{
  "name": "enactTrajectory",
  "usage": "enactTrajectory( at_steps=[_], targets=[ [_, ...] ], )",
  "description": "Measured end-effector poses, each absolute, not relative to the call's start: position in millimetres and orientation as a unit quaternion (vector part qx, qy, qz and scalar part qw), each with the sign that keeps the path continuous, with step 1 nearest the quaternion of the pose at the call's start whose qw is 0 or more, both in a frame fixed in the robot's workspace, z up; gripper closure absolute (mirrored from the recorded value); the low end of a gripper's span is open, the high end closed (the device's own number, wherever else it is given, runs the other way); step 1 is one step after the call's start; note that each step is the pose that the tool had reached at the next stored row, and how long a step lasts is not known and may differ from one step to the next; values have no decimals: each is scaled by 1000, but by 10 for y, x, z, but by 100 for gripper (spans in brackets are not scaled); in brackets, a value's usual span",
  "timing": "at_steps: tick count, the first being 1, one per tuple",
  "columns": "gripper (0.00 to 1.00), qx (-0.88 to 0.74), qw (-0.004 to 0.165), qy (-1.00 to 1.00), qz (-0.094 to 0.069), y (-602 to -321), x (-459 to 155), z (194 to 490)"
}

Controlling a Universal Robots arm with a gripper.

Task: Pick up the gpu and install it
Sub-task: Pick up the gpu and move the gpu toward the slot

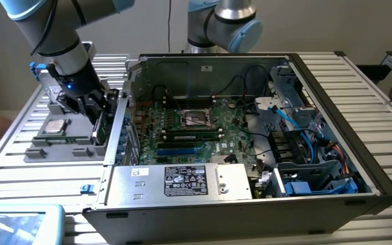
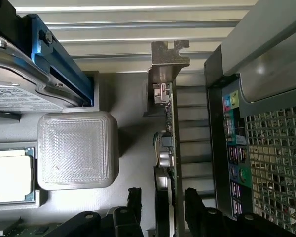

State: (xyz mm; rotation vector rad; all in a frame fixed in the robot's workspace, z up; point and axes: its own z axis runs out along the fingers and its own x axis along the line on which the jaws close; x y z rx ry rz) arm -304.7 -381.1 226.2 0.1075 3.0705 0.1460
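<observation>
The gripper (image 2: 164, 197) is spread astride the graphics card (image 2: 166, 123), seemingly untouched; judged stiff, light, fragile; best held by its faces.

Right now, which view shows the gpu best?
The wrist view: the gpu stands on edge in its gray holder, silver bracket plain, flanked by the open end effector. The exterior view gives a thin sliver below the end effector.

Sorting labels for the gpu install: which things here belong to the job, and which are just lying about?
Job: gpu, open gripper straddling it, computer case, motherboard.
Lying about: processor chip, hard drive, in the gray tray.
</observation>
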Motion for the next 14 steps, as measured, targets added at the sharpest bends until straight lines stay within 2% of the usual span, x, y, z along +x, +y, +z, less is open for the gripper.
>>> enactTrajectory(
  at_steps=[14],
  targets=[
    [51,24,32,998,48,-3809,-3035,2234]
  ],
)
